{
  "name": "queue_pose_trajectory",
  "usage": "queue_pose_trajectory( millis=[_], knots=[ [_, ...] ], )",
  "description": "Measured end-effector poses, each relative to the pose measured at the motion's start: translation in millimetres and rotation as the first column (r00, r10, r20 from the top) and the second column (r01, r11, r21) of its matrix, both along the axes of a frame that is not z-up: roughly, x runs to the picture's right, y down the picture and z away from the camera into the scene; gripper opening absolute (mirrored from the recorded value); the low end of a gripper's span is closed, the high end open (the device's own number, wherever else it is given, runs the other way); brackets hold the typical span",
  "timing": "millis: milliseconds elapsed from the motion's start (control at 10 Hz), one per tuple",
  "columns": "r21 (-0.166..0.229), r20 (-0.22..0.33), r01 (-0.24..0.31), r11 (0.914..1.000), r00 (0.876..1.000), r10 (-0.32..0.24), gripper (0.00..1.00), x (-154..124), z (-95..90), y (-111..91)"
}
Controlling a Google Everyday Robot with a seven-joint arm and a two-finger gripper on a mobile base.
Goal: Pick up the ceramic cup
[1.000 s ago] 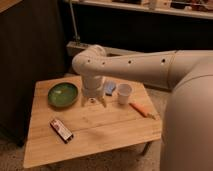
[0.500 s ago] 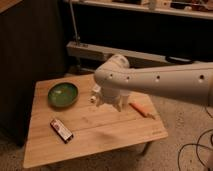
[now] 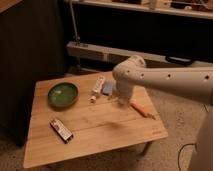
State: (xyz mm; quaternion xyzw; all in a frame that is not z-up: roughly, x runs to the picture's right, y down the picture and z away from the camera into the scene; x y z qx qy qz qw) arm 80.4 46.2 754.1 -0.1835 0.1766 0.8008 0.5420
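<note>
Here the hand (image 3: 119,98) hangs over the table (image 3: 102,127), apart from the green bowl (image 3: 63,95).

Wooden bench (image 3: 102,134), gripper (image 3: 119,97) high over it: white tube (image 3: 98,85) and blue pad (image 3: 107,89) just beside it, orange stick (image 3: 140,109) near, green bowl (image 3: 63,95) and snack bar (image 3: 61,130) well apart.

One bowl (image 3: 63,95), one gripper (image 3: 119,98) over table (image 3: 100,131)
</note>
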Motion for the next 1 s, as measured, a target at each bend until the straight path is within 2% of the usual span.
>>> queue_pose_trajectory(
  millis=[300, 500, 600, 800, 1000],
  knots=[
    [0.011, 0.015, -0.058, 0.9983, 0.998, 0.058, 0.65, 30.5, 12.5, -31.8],
    [0.012, 0.023, -0.091, 0.9958, 0.996, 0.091, 0.65, 47.0, 13.1, -47.8],
    [0.016, 0.039, -0.127, 0.9918, 0.991, 0.126, 0.65, 58.9, 16.3, -49.5],
    [0.05, 0.061, -0.157, 0.9863, 0.986, 0.154, 0.65, 68.6, 21.3, -37.1],
    [0.115, 0.084, -0.152, 0.9816, 0.986, 0.143, 0.65, 67.2, 31.2, -19.9]
  ],
)
